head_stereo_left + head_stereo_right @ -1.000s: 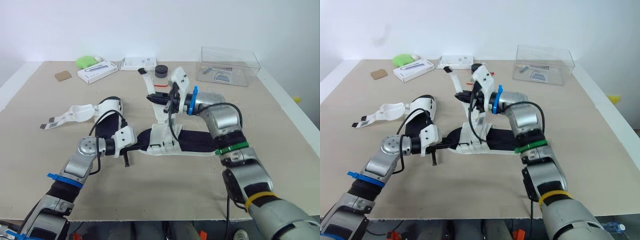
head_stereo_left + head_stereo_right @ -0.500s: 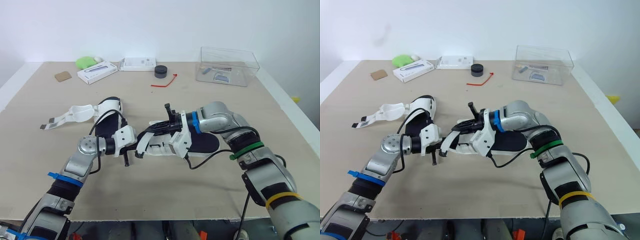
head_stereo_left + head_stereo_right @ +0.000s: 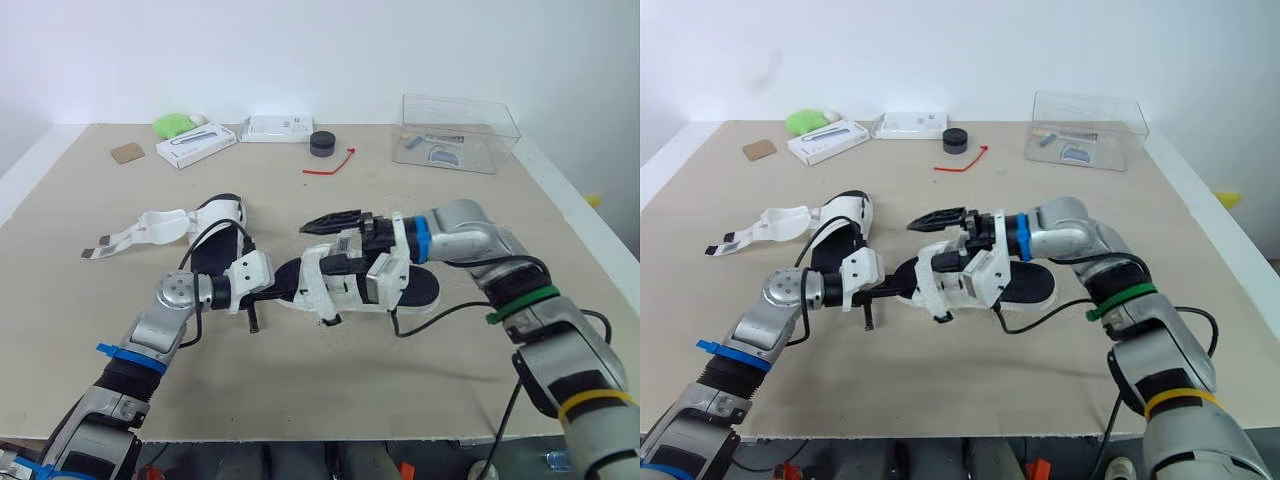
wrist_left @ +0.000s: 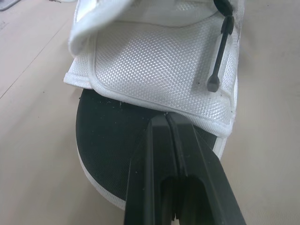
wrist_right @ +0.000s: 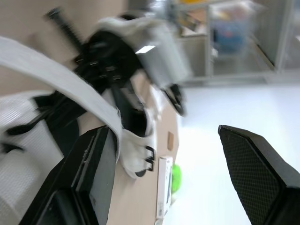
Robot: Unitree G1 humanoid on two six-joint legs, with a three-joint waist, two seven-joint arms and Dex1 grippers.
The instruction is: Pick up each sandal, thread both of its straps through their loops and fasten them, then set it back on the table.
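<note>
We note sandal (image 3: 425, 290) mid table (image 3: 300, 400), long axis left-right, toe under left gripper (image 4: 167, 118), fingers together on insole (image 4: 108, 122); right gripper (image 3: 330, 221) jaws apart over strap (image 3: 318, 280), nearer.

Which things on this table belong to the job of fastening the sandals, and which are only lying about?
For the job:
- nearer sandal
- farther sandal, its straps lying open

Lying about:
- green lump
- long white box
- flat white box
- round black tin
- red tie
- clear box
- brown square
</note>
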